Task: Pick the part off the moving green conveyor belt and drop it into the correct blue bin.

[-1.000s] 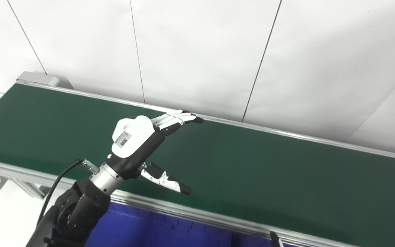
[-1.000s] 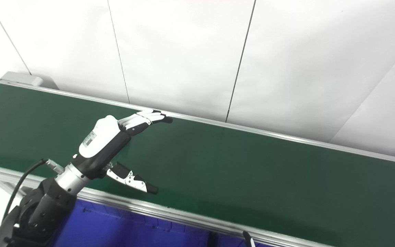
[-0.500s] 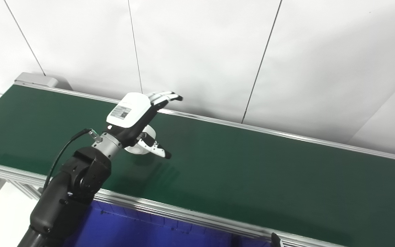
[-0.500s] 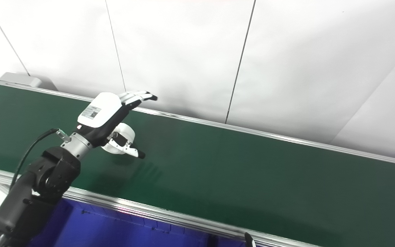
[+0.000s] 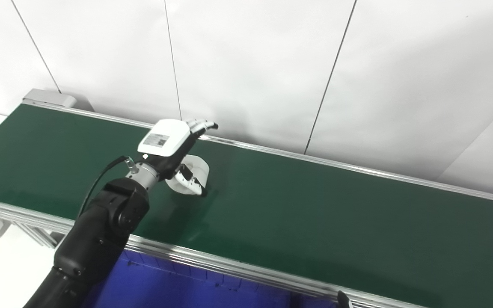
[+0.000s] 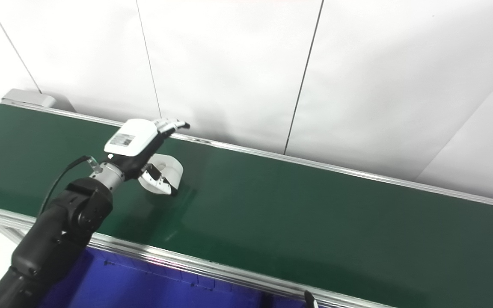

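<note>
Backdrop: white panelled wall (image 5: 250, 64) with thin dark seams rises straight behind the conveyor's far edge.
Left end: grey metal end housing (image 5: 49, 97) caps the far left corner of the conveyor; pale floor shows beyond it.
Belt: long dark green conveyor belt (image 5: 336, 214) runs from upper left to lower right, framed by a silver aluminium far rail (image 5: 357, 170) and a silver aluminium near rail (image 5: 229, 265).
Left arm: black jointed arm (image 5: 101, 231) with a black cable rises from the bottom left corner, crosses the near rail and reaches over the belt.
Left hand: white-backed robot hand (image 5: 173, 147) hangs over the far half of the belt, back upward, fingers (image 5: 201, 125) stretched toward the far rail and spread apart from the thumb (image 5: 191, 182), which points down toward the belt; it is released and grips nothing.
Part: white rounded plastic ring-shaped part (image 5: 195, 171) lies on the belt under the palm, between fingers and thumb, partly hidden by the hand; whether the thumb touches it cannot be told.
Open room: belt surface right of the part is bare green all the way to the picture's right edge, and bare also left of the arm.
Bin: dark blue plastic bin (image 5: 178, 286) sits below and in front of the near rail, along the bottom edge; its inside is not clearly visible.
Right hand: only a small dark tip (image 5: 343, 298) pokes up at the bottom edge, just in front of the near rail; its state cannot be told.
</note>
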`<state>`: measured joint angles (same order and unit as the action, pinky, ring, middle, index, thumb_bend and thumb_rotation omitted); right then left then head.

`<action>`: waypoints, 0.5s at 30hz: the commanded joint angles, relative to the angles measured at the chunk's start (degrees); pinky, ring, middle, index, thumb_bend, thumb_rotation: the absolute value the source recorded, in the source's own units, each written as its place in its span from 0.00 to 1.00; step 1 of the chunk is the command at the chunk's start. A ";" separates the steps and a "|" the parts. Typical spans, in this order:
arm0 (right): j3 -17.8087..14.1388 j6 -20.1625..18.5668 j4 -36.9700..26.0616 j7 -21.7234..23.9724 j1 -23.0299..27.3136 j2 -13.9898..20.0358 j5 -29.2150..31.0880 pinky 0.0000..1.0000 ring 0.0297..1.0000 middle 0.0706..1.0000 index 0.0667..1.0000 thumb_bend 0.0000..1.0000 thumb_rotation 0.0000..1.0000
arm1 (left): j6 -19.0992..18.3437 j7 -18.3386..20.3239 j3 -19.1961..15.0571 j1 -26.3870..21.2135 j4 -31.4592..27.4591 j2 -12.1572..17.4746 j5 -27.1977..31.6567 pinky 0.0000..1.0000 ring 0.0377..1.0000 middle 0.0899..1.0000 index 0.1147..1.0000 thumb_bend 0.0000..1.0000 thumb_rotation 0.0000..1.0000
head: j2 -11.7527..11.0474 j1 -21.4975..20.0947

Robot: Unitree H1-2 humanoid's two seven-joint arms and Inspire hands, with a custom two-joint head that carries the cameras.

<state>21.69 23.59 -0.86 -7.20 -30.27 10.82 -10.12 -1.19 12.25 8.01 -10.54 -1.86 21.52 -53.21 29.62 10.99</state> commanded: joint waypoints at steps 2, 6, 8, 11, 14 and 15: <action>-0.19 3.27 -2.10 0.51 -0.66 -0.38 0.08 1.00 0.98 0.99 1.00 0.95 1.00 | -1.13 0.76 0.77 -2.91 1.54 2.01 0.35 0.76 0.89 0.90 0.84 1.00 0.21 | 0.10 0.00; -0.14 3.28 -2.46 0.54 -0.85 -0.57 -0.15 1.00 0.97 0.99 1.00 0.95 1.00 | -1.58 1.43 2.00 -3.70 4.20 2.55 1.18 0.76 0.89 0.89 0.84 1.00 0.21 | 0.32 -0.15; -0.16 3.28 -2.66 0.92 -1.02 -0.69 0.15 1.00 0.97 0.99 1.00 0.96 1.00 | -1.55 1.32 2.61 -4.16 5.15 2.85 1.36 0.75 0.88 0.89 0.84 1.00 0.21 | 0.45 -0.23; -0.28 3.26 -2.93 1.22 -1.29 -0.94 0.22 1.00 0.97 0.98 1.00 0.97 1.00 | -1.50 1.26 3.42 -4.77 6.16 3.29 1.88 0.77 0.88 0.88 0.83 1.00 0.20 | 0.62 -0.37; -0.36 3.28 -3.12 1.23 -1.48 -1.18 -0.32 1.00 0.96 0.98 1.00 0.96 1.00 | -0.58 1.20 4.55 -5.76 7.52 3.86 2.16 0.78 0.86 0.84 0.82 1.00 0.19 | 0.74 -0.43; -0.43 3.27 -3.20 1.31 -1.57 -1.30 -0.36 1.00 0.96 0.98 1.00 0.96 1.00 | -0.29 0.63 5.06 -6.06 8.04 4.01 1.86 0.78 0.85 0.83 0.81 1.00 0.19 | 0.79 -0.46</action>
<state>21.51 23.59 -2.10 -6.09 -30.91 9.88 -10.24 -2.49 14.18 12.92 -13.69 6.42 23.83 -51.15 30.32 10.55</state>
